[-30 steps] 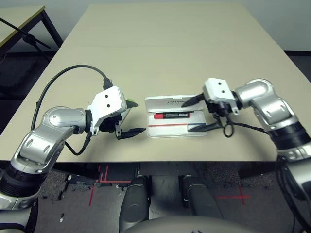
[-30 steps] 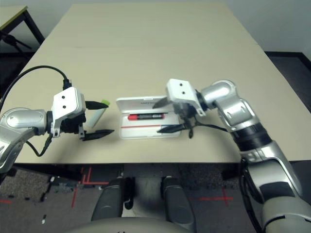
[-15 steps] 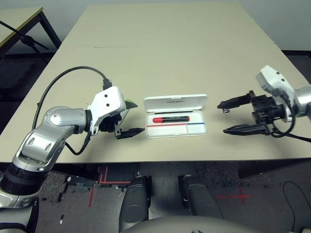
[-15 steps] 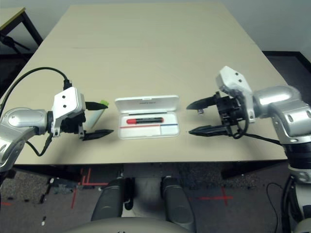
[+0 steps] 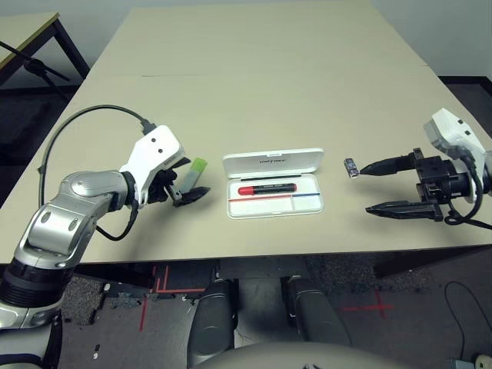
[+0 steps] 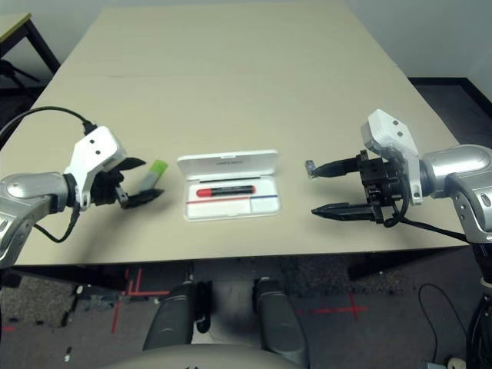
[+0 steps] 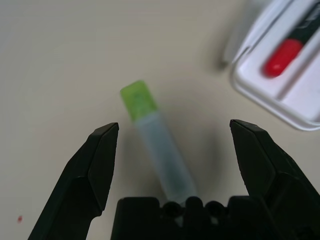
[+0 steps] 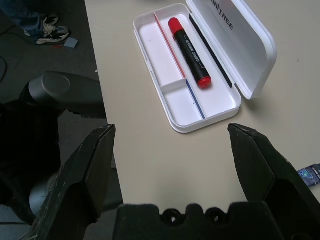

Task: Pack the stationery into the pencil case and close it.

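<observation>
A: How much room is there around the pencil case (image 5: pixel 273 184)?

B: Plenty. It is lying open near the front edge of the beige table (image 5: pixel 254 69), lid tipped back toward the far side, with bare tabletop on both flanks and a wide empty stretch behind it. Just a narrow strip of table is separating its tray from the front edge.

A: And the arms?

B: The left gripper (image 5: pixel 181 184) is reaching in from the left, angled down toward the table, its two black fingers spread wide and straddling the highlighter (image 7: pixel 157 145) without gripping it. The right gripper (image 6: pixel 334 187) is hanging well to the right of the case, pointing left across the table, fingers also spread wide and holding nothing. One fingertip is sitting just beside the small sharpener-like piece (image 5: pixel 350 167).

A: Where is the rest of the stationery lying?

B: The red marker (image 5: pixel 267 188) is resting inside the tray, along its back compartment, black end toward the right. The highlighter is lying on the table left of the case, green cap pointing away from the robot.

A: Surfaces?

B: The case is glossy white plastic with rounded corners and dark print on the lid; a thin red and blue line is running along the tray. The highlighter body is pale and translucent, the table matte and smooth.
</observation>
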You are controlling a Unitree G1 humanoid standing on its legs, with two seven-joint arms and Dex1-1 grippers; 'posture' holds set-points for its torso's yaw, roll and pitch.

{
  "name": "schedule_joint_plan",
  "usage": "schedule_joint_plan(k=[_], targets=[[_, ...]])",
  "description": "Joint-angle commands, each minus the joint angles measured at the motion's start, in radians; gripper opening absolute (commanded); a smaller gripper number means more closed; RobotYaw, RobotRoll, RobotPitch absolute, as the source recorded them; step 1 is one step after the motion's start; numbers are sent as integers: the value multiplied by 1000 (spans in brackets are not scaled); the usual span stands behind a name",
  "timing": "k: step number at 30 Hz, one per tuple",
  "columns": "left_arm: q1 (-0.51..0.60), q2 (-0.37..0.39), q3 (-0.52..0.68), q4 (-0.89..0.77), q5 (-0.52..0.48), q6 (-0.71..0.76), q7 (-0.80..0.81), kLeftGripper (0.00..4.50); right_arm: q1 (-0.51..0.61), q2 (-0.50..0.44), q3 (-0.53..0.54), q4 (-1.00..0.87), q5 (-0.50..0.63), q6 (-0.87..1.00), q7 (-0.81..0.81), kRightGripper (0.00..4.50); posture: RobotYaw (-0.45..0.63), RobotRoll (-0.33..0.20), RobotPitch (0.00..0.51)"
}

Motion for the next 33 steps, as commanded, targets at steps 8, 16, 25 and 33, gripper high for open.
schedule_joint_plan(k=[8,16,25,33], targets=[[-98,-147,12,44,16,282,212,4500,-10,29,64,7,-49,-53,-11,4457,-52,0,152],[-124,-247,-10,120,34,265,283,4500,6,33,68,-17,-50,-57,-26,4457,-73,0,152],[-93,-260,-42,182,58,213,297,4500,14,30,63,-25,-48,-70,-38,4457,-84,0,152],[-77,-229,-65,173,53,186,262,2336,4,36,73,-17,-55,-80,-40,4500,-76,0,151]])
